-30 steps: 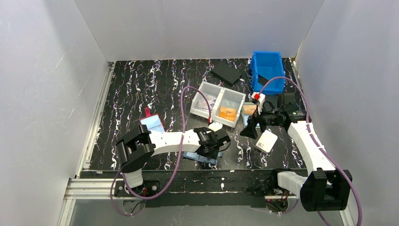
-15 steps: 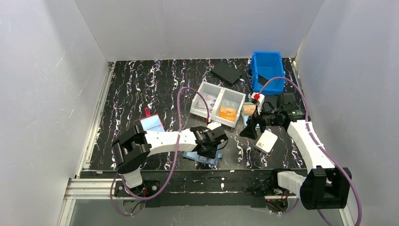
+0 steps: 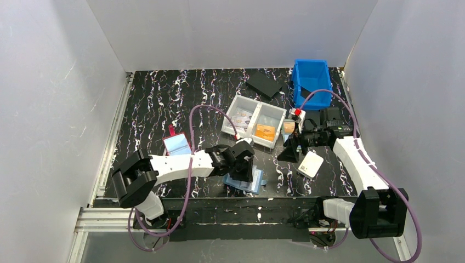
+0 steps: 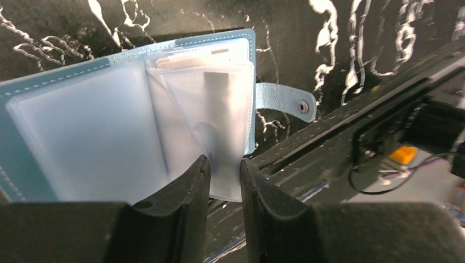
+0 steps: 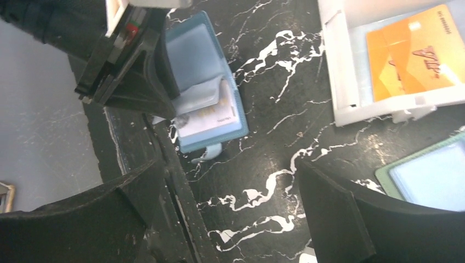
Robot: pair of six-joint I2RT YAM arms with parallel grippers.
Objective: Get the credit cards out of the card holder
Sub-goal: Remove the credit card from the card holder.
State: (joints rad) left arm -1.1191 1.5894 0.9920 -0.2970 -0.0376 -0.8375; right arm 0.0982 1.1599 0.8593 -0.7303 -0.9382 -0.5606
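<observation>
Open card holder (image 4: 82, 126); cards (image 4: 186, 56) seemingly inside.

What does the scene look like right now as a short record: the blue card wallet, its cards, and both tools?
Holder: flat light-blue bifold card holder, lying open at the near edge of the black marbled table
Cards: pale credit cards, inside its clear pockets
Left tool: jaws narrow, either side of one clear pocket leaf; grip uncertain
Right tool: open, empty, hovering above the table
</observation>
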